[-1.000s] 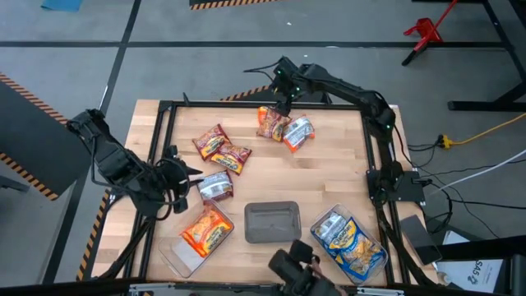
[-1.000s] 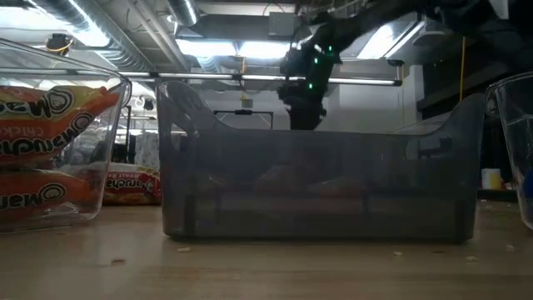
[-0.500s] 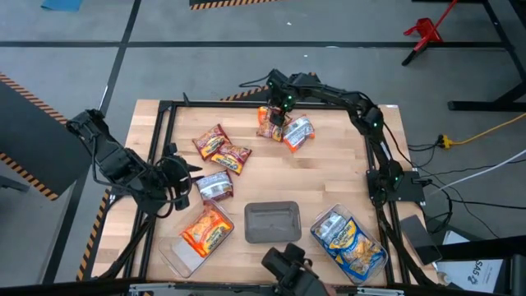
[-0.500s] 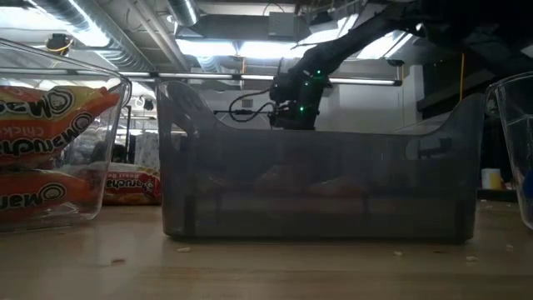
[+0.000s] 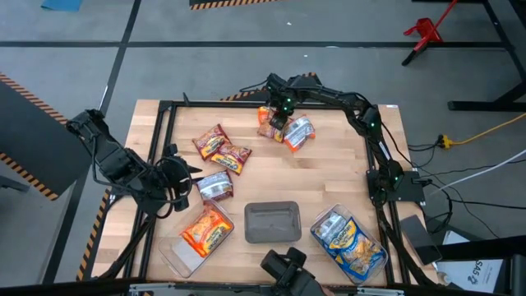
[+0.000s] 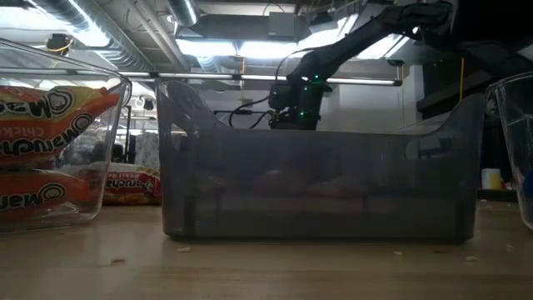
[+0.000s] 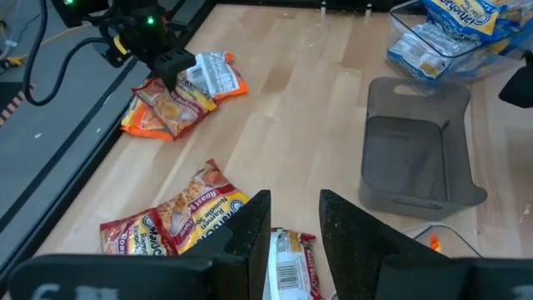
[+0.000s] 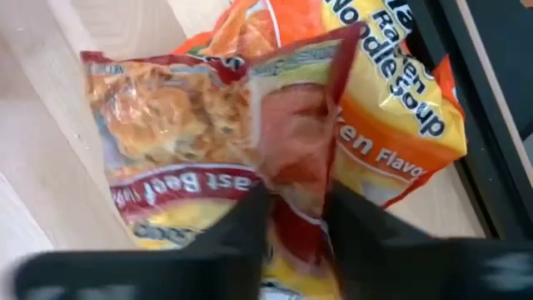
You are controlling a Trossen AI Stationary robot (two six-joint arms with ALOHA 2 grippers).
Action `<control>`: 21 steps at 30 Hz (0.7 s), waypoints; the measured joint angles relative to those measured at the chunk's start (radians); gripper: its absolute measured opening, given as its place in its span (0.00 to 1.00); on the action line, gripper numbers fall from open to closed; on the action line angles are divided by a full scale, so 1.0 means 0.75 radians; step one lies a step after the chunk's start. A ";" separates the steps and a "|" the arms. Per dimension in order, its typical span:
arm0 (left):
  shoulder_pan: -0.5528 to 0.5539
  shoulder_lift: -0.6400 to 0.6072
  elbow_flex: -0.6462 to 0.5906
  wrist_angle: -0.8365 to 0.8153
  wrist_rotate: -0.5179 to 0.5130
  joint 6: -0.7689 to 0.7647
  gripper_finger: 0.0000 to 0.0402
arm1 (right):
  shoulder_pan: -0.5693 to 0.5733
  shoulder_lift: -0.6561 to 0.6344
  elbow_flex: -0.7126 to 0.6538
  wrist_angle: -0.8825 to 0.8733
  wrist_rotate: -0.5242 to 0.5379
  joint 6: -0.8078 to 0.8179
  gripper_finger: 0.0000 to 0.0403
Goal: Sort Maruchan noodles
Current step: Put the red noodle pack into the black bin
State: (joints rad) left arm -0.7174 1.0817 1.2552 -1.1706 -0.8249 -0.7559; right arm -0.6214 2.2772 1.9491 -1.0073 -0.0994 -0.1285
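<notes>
Three noodle packets are piled at the table's far middle: a dark red beef packet (image 5: 269, 123) on an orange one (image 8: 400, 108), beside a silver-backed one (image 5: 299, 133). My right gripper (image 5: 279, 115) is down on the pile, shut on the red packet (image 8: 191, 158). Two more red packets (image 5: 222, 148) lie flat toward the left. My left gripper (image 5: 189, 182) is at the left and high, part open and empty above a silver-backed packet (image 5: 216, 187) with a barcode. My left gripper has nothing between its two fingers, coming level from the table's left. The barcode packet lies on the table. My right gripper pinches a raised fold (image 8: 296, 158) in the red packet's middle between its two fingers, pointing down from above. The packet still rests on the orange one.
Three trays stand along the near edge. A clear one (image 5: 177, 255) holds orange packets (image 5: 205, 230). A grey one (image 5: 272, 222) is in the middle. A clear one (image 5: 374, 267) on the right holds blue-and-white packets (image 5: 345, 238). A black frame (image 5: 164, 111) rims the table.
My right gripper has come down from above the far edge onto the pile of packets. The packets lie where they were.
</notes>
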 joint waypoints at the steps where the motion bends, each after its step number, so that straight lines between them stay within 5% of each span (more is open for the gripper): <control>1: 0.000 0.000 0.000 0.000 0.000 0.000 0.25 | -0.001 0.000 0.000 0.001 0.000 0.000 0.15; 4: 0.000 0.000 0.000 0.000 0.000 0.000 0.25 | 0.001 -0.002 0.002 0.004 -0.003 0.003 0.03; 21: 0.000 0.001 -0.001 -0.046 -0.040 0.009 0.25 | 0.114 -0.252 0.001 -0.139 -0.005 0.061 0.00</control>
State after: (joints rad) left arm -0.7174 1.0824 1.2549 -1.2048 -0.8547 -0.7490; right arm -0.5361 2.0881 1.9495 -1.1112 -0.1029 -0.0829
